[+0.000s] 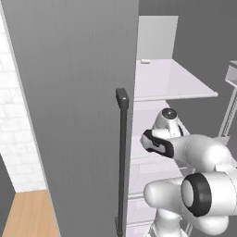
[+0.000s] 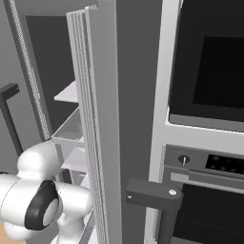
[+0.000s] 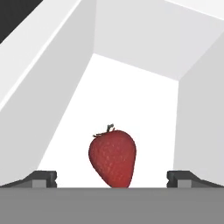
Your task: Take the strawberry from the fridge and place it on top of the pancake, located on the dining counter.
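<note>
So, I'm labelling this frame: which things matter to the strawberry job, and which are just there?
Job:
strawberry, between the fingertips
fridge, door open
gripper, open

Just there:
built-in oven
brick wall

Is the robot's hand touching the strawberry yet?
Apart. In the hand view the strawberry sits in the white fridge bin, with clear white gaps between it and the two dark fingers, which stand wide open on either side.
</note>
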Robot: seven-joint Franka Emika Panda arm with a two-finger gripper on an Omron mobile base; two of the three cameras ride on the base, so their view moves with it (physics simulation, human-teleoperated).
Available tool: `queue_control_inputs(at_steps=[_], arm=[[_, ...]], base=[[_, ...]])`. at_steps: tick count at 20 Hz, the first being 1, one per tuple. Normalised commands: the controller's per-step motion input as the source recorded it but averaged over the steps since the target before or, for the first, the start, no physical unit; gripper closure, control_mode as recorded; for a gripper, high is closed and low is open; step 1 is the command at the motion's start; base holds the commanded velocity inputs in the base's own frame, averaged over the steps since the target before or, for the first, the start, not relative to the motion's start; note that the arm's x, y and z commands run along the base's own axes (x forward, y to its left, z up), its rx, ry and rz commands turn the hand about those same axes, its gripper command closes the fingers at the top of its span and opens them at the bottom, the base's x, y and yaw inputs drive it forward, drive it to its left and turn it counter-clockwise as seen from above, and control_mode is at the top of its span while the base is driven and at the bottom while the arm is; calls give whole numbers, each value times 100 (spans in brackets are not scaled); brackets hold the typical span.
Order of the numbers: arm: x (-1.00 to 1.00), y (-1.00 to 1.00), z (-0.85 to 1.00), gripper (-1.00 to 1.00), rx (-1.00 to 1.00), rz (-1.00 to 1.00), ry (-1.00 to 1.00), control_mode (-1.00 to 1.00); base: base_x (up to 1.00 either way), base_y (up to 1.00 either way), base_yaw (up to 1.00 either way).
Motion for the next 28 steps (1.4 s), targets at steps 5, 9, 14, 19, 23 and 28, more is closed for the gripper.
queue_control_inputs(at_steps=[5, 9, 14, 19, 23, 28], arm=[[27, 0, -17, -100, 0, 0, 0, -100], [9, 0, -23, -100, 0, 0, 0, -100], [1, 0, -22, -100, 0, 0, 0, -100], [1, 0, -21, 100, 0, 0, 0, -100], [-9, 0, -9, 100, 0, 1, -1, -100], [-76, 0, 10, 100, 0, 2, -11, -100]], base=[[0, 0, 0], [0, 0, 0], [0, 0, 0], [0, 0, 0], [0, 0, 0], [0, 0, 0]])
